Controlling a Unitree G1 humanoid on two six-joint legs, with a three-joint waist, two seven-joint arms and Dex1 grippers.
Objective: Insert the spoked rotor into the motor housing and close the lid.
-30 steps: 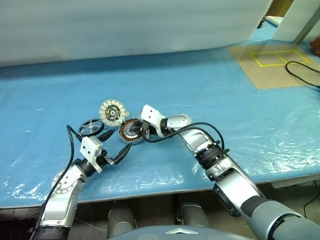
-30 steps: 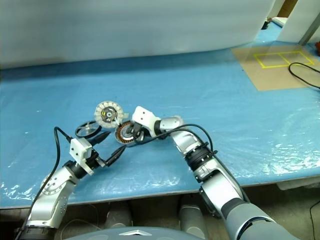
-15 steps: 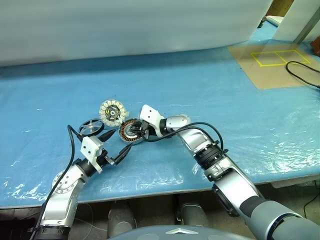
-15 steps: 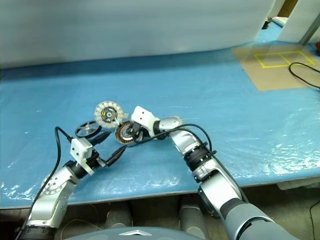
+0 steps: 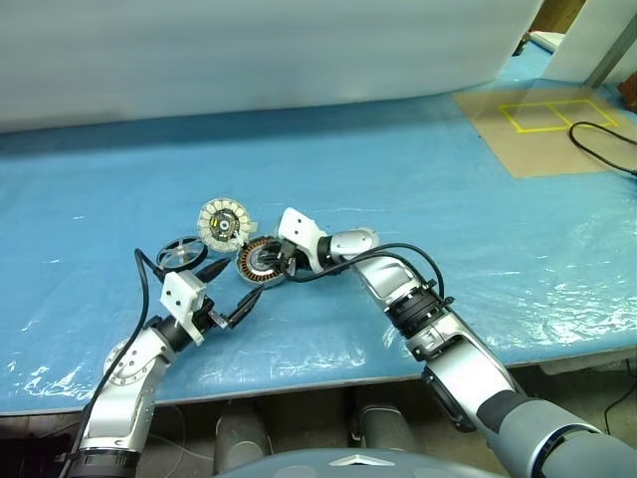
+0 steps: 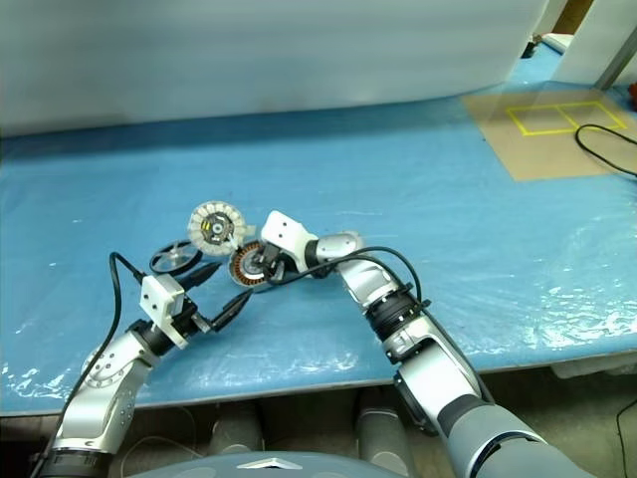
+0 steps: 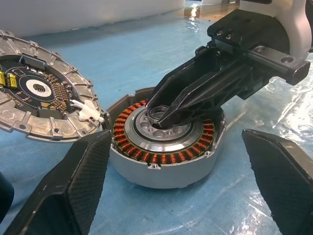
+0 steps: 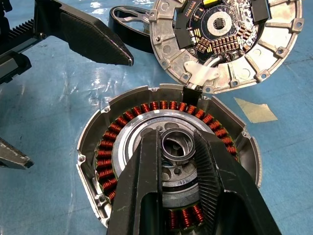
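The right gripper (image 8: 178, 169) pinches the motor housing (image 8: 166, 161) by its stiff metal hub, sparing fragile copper windings; the left gripper (image 7: 176, 183) stands spread.

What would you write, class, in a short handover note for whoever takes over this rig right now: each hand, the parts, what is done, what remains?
Right hand: shut on the central hub of the motor housing, which sits on the blue table.
Left hand: open, empty, level with the housing on its near left side, touching nothing.
Spoked rotor: on the table left of the housing, not picked up.
Lid: tilted, its edge against the housing's far rim, circuit face showing.
Done: the housing is gripped by the hub.
Left: fetch the rotor, seat it in the housing, close the lid.
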